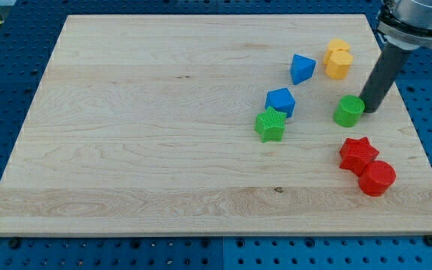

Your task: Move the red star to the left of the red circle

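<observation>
- Camera view: my tip [369,110] rests on the bench [148,142] just beside the green cylinder [348,111], on its right side; no hand is fitted, only the rod, so nothing is held.
- Task piece: the red star [358,154] lies at the view's lower right, touching the red circle [376,178] on its upper-left side.
- Step in hand, as judged: approach; the star is not yet engaged; the next move calls for bringing the tip down past the cylinder and nudging the star leftward and slightly down.
- Count: two red, two green (cylinder, green star [270,124]), two blue blocks [280,101] [302,68], two yellow blocks [338,61] touching.
</observation>
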Robot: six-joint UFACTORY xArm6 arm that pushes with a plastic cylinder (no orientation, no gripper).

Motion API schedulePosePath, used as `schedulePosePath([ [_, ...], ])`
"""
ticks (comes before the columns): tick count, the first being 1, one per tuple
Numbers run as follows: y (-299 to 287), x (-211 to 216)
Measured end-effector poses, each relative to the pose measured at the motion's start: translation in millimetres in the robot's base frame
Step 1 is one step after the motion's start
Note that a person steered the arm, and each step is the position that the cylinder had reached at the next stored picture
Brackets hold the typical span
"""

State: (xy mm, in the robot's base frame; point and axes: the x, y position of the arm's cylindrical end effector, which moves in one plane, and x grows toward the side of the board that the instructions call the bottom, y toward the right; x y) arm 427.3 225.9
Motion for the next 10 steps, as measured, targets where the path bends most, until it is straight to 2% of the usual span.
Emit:
schedulePosePath([
  [3, -87, 28],
  [4, -94, 21],
  [5, -70, 16],
  [8, -56, 97],
  [10, -61, 128],
])
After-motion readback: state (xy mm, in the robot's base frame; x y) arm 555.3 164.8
